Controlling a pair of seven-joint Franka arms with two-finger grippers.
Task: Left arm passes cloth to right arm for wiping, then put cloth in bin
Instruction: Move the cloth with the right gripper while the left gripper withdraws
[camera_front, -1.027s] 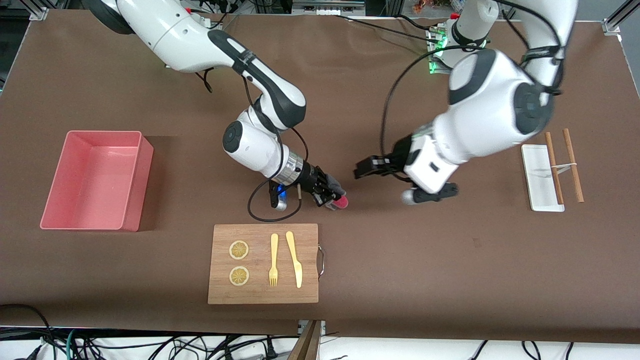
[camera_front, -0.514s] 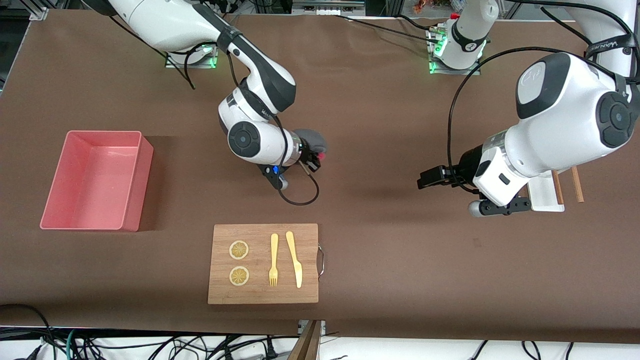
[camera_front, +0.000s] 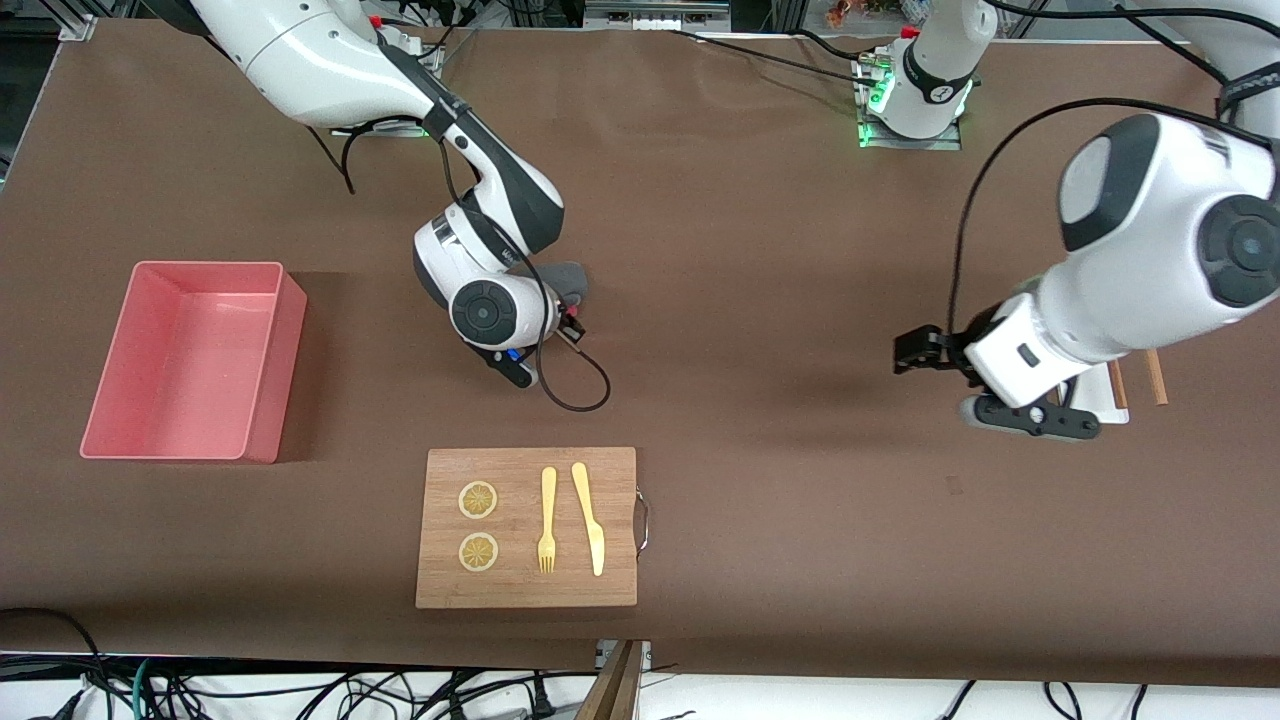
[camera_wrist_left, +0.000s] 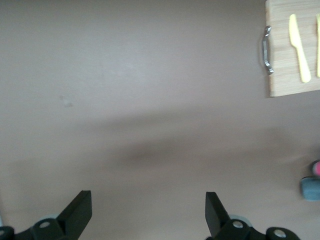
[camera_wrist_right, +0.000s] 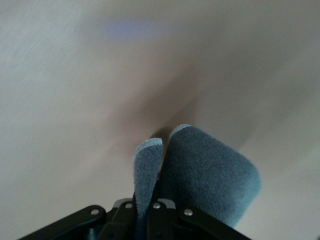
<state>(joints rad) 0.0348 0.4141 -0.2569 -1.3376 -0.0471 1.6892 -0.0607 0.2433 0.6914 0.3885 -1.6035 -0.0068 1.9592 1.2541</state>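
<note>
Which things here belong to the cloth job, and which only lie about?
Job: cloth, held in the shut right gripper; pink bin; open left gripper.
Lying about: wooden board, fork, knife, white tray.

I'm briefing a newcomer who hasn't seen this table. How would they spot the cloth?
Find the pink bin at the right arm's end of the table. The arm based nearest it reaches over bare tabletop, and its right gripper holds the cloth in shut jaws. It is the only soft, dark grey thing there.
</note>
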